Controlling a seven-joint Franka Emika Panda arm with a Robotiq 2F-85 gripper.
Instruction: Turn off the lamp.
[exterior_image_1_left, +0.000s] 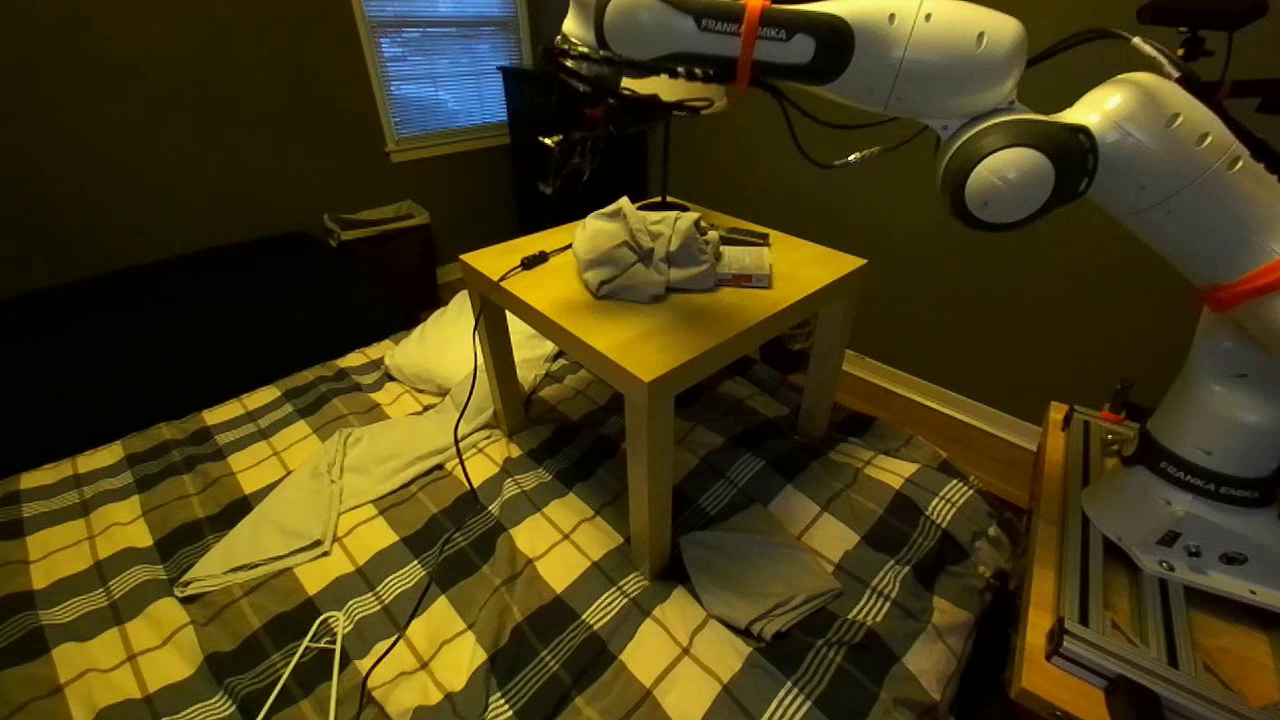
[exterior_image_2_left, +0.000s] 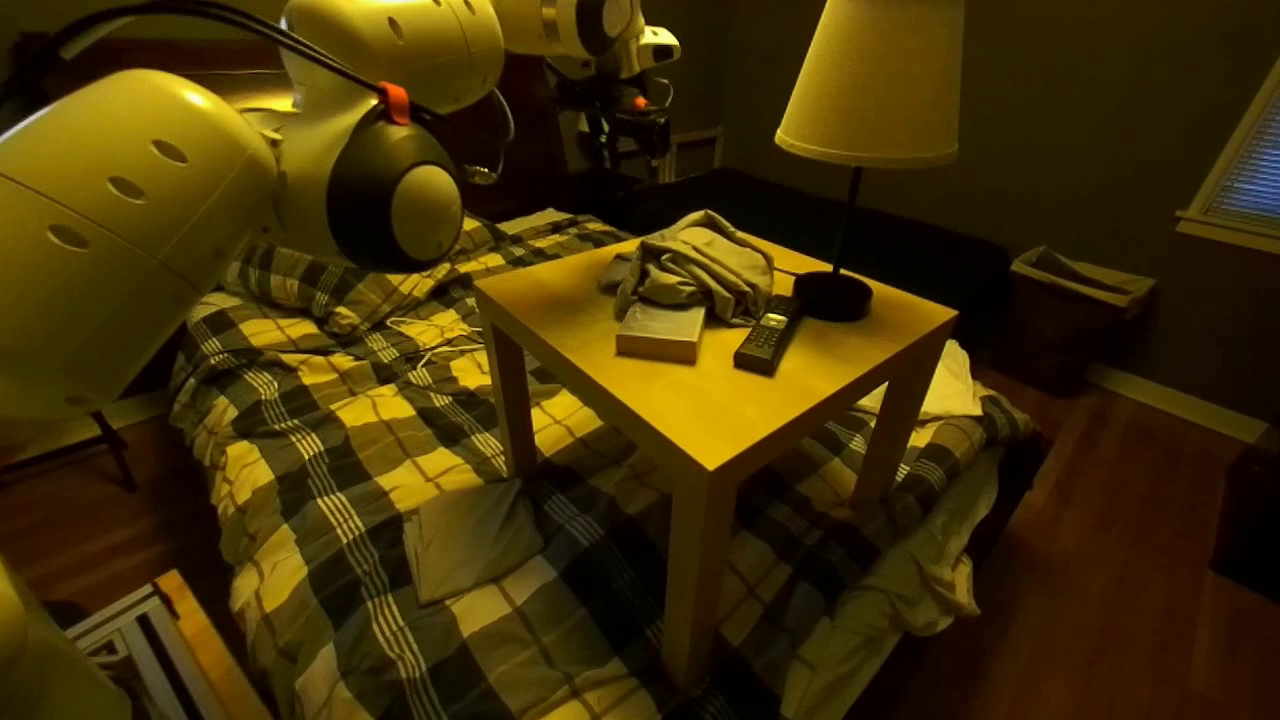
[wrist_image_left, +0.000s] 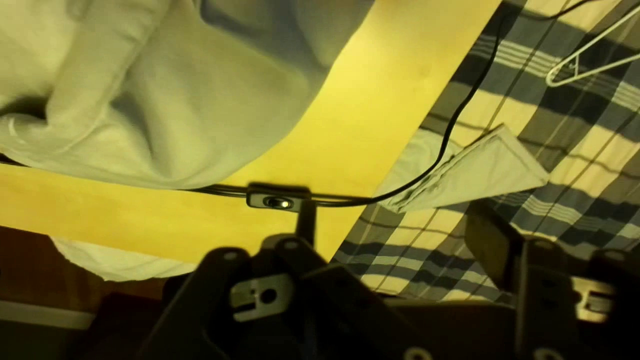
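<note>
The lamp (exterior_image_2_left: 868, 115) is standing upright on the table (exterior_image_2_left: 705, 405), its round black base (exterior_image_2_left: 832, 297) resting near an edge and its thin dark stem (exterior_image_2_left: 849, 220) rising into a pale shade (exterior_image_2_left: 875, 80) that is narrowing upward. In an exterior view the shade's top is running out of frame; whether it is glowing is unclear.

This is a home, seemingly a bedroom: a plaid bedspread (exterior_image_1_left: 550, 560) stretches beneath the table (exterior_image_2_left: 720, 410), which carries a shaded lamp (exterior_image_2_left: 875, 90) and a remote control (exterior_image_2_left: 768, 335). A clothes hanger (exterior_image_1_left: 337, 665) lies on the bedspread, blinds (exterior_image_1_left: 445, 70) cover the window (exterior_image_1_left: 450, 146), and a lined bin (exterior_image_2_left: 1050, 325) stands on wooden flooring (exterior_image_2_left: 1110, 490).
</note>
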